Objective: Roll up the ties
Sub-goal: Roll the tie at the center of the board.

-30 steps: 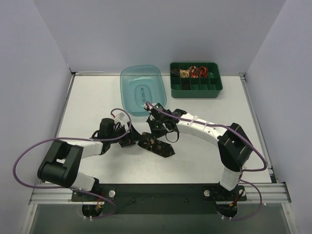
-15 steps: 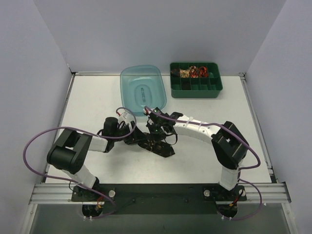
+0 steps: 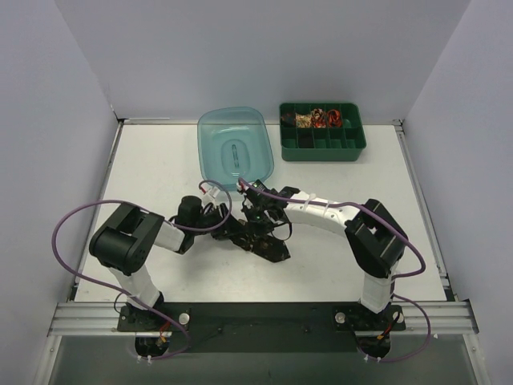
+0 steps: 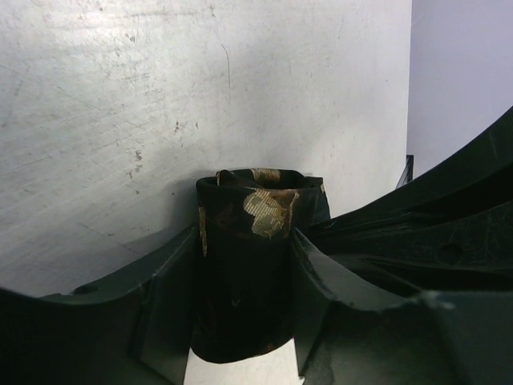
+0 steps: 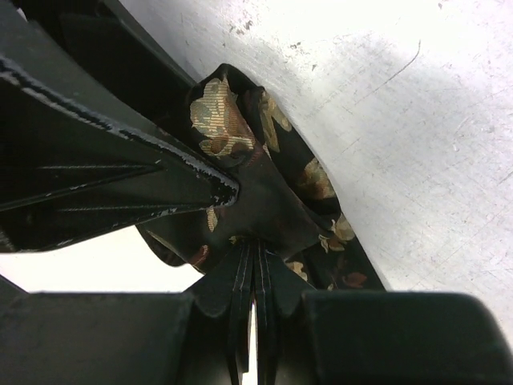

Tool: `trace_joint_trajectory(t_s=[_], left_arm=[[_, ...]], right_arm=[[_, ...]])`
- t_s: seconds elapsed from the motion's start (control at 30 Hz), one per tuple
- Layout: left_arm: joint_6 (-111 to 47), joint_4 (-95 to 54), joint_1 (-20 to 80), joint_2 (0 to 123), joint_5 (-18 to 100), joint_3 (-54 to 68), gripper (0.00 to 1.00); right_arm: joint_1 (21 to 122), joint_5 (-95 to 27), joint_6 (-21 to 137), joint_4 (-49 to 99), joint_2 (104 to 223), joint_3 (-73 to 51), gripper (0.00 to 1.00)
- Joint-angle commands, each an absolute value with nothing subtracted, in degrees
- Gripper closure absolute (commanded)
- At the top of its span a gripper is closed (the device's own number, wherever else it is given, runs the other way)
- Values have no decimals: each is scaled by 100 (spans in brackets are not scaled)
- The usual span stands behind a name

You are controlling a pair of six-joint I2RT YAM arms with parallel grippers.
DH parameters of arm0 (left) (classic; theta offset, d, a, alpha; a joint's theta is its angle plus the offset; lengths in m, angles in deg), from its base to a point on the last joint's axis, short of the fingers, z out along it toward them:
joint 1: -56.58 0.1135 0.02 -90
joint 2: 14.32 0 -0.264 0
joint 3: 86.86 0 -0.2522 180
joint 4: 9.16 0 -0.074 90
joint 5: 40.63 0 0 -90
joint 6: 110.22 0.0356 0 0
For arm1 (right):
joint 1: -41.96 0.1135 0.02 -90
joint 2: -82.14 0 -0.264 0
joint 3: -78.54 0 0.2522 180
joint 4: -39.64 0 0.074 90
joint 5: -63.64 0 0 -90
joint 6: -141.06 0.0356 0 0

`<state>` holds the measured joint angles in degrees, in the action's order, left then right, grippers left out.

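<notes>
- I see the tie on the table, on the near side of the blue tub and apart from it.
- It is black fabric with small gold-tan flowers. One end is wound into a short, thick coil, and the rest spreads flat away from the tub.
- My left gripper is closed around that coil, with a finger pressed against each side.
- My right gripper is pinched tight on a fold of the same tie, just beside the coil.
- To the right of the tub, a green tray holds small red and beige coils in its back row.
</notes>
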<state>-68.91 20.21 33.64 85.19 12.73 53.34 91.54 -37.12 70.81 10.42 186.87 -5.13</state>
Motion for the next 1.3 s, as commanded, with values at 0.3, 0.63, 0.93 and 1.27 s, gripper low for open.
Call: trace_joint_trajectory(t_s=[0.3,0.63,0.93,1.27], left_arm=[[-7208,2717,3092,8650,1140,5442,57],[-6673,1902,3408,7763,1632,5548,24],[-6012,485,3487,7058,1879,5380,13],[-6065,766,3496,7453,1545,5451,13]], right_arm=[[9214,-3489,7198,971,18691,-492,100],[9188,-3198,7154,953,17838,-369,100],[9021,-3382,7031,910,17776,-404,99],[9082,-3778,6952,821,17741,18,100]])
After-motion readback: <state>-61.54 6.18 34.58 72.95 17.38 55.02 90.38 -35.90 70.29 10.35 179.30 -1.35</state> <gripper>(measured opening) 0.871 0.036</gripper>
